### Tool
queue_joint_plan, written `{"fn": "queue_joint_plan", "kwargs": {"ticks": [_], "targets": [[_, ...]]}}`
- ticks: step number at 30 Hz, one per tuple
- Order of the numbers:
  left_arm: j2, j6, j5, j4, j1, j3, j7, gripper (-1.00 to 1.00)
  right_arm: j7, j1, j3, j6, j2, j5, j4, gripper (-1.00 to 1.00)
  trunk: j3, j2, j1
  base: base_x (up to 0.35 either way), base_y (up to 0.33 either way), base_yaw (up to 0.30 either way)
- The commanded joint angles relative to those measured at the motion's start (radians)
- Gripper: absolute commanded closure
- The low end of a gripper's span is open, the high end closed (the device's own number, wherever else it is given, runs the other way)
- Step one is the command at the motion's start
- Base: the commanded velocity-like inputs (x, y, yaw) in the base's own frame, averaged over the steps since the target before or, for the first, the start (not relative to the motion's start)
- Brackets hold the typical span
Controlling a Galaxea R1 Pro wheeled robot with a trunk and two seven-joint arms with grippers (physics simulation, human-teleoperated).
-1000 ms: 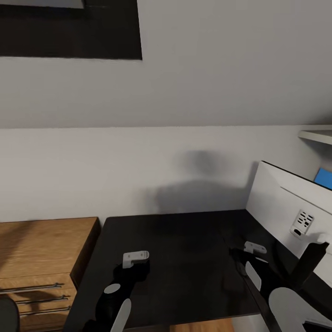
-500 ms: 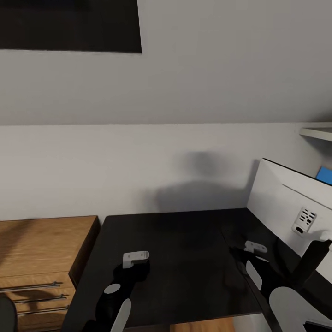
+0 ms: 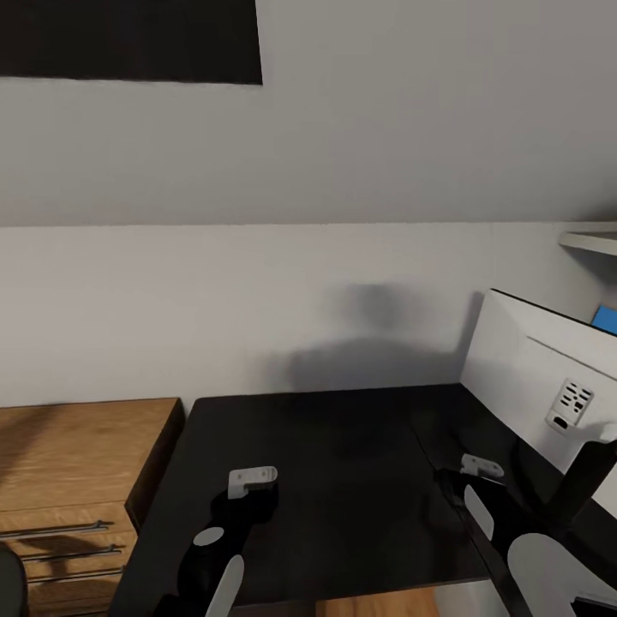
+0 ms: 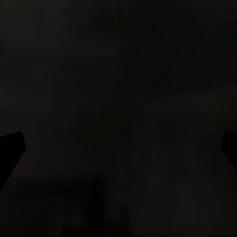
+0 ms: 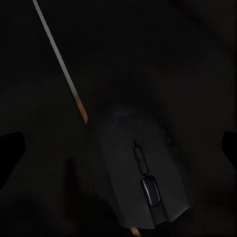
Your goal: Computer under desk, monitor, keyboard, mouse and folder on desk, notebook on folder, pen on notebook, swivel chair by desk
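While the right claw (image 5: 121, 143), spread wide, hangs above the mouse (image 5: 143, 168) beside the monitor (image 3: 548, 377), a skewed descent could nudge it away.

From the head we look down over the desk (image 3: 343, 463) toward the wall; both wrist views face that desk closely, ours at right over the mouse (image 5: 143, 173).

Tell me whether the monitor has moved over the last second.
No. The monitor sits the same against the desk back edge; the whole view shifted, so the camera moved.
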State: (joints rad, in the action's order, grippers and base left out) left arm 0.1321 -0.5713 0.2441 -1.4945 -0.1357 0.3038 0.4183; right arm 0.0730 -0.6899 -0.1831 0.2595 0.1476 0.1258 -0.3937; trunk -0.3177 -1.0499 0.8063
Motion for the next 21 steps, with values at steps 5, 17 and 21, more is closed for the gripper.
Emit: {"fn": "queue_joint_plan", "kwargs": {"ticks": [5, 17, 21], "targets": [[0.0, -0.002, 0.011, -0.001, -0.001, 0.001, 0.01, -1.0, 0.005, 0.0, -0.001, 0.022, 0.007, 0.011, -0.002, -1.0, -0.017, -0.036, 0.019, 0.0, 0.0, 0.0], [0.0, -0.002, 0.011, -0.001, -0.001, 0.002, 0.01, -1.0, 0.007, 0.0, -0.001, 0.027, 0.009, 0.011, -0.002, -1.0, -0.039, -0.085, 0.046, 0.0, 0.0, 0.0], [0.0, -0.002, 0.011, -0.001, -0.001, 0.003, 0.01, -1.0, 0.007, 0.0, -0.001, 0.027, 0.01, 0.011, -0.002, -1.0, -0.039, -0.085, 0.046, 0.0, 0.0, 0.0]]}}
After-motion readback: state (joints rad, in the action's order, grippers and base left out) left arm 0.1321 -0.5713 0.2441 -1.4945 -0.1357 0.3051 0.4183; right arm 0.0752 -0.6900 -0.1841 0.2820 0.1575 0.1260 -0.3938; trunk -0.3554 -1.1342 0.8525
